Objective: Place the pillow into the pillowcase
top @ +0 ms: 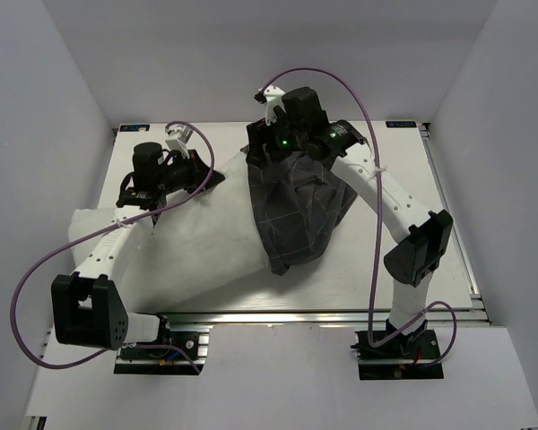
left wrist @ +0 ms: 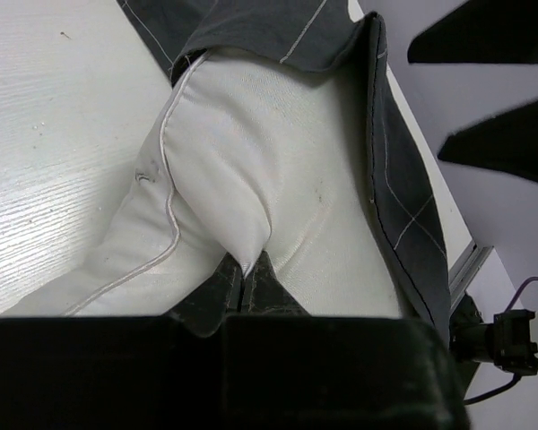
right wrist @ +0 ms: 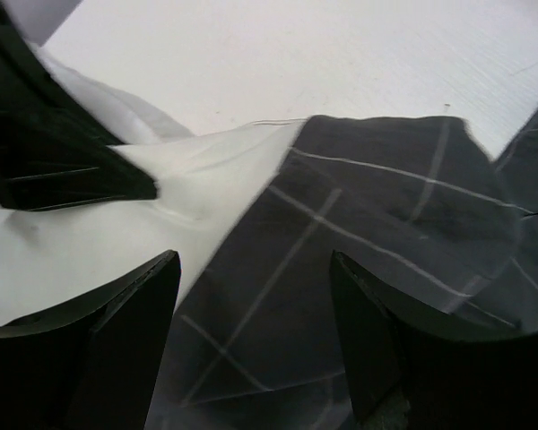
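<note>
The off-white pillow [top: 184,246] lies across the left half of the table, and its right end goes into the dark grid-patterned pillowcase [top: 300,210]. My left gripper [left wrist: 246,271] is shut on a pinched fold of the pillow [left wrist: 251,161] close to the pillowcase's hemmed mouth [left wrist: 403,206]. In the top view the left gripper [top: 213,177] sits at the pillow's far edge. My right gripper [right wrist: 255,269] stands open over the pillowcase [right wrist: 386,206], its fingers apart with only cloth beneath them. The pillow [right wrist: 206,179] shows just left of it. In the top view the right gripper [top: 267,148] hovers at the pillowcase's far corner.
The white table [top: 403,269] is bare to the right of the pillowcase. An aluminium rail [top: 278,315] runs along the near edge. White walls enclose the table on three sides. Purple cables [top: 369,152] loop over both arms.
</note>
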Available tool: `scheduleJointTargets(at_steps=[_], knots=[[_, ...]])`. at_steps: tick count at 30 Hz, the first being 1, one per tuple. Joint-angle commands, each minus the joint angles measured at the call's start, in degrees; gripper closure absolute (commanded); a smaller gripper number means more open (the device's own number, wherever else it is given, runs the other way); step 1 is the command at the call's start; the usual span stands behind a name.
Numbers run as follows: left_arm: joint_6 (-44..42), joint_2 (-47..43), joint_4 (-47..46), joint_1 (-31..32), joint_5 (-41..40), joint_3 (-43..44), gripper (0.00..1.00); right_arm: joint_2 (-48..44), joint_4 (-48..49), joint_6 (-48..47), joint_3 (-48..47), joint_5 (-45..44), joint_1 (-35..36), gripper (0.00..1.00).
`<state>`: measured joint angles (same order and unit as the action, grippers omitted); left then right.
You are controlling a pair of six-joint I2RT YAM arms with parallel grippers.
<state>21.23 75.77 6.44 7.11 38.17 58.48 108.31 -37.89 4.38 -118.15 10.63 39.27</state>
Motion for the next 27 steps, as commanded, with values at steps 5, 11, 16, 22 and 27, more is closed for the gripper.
scheduleJointTargets(at_steps=[5, 11, 16, 22, 27], knots=[[2.58, -5.1, -6.0, 0.44, 1.47, 0.15, 1.0, -4.07, -0.43, 4.84, 0.02, -8.83, 5.55, 0.27], [4.51, -7.82, -8.89, 0.44, 1.55, -1.7, 1.0, -5.22, 1.59, 4.59, 3.18, -24.93, 7.49, 0.26], [6.01, -10.11, -10.22, 0.44, 1.64, -3.72, 1.0, -3.2, 2.38, 3.62, 3.54, -28.65, 7.93, 0.27], [5.49, -12.22, -8.9, 0.44, 1.03, -3.72, 1.0, -3.54, 3.96, 2.74, 3.01, -27.79, 8.81, 0.48], [6.27, -12.66, -10.47, 0.44, 0.94, -5.13, 1.0, -6.7, 5.98, 2.47, 3.53, -17.95, 8.81, 0.97]])
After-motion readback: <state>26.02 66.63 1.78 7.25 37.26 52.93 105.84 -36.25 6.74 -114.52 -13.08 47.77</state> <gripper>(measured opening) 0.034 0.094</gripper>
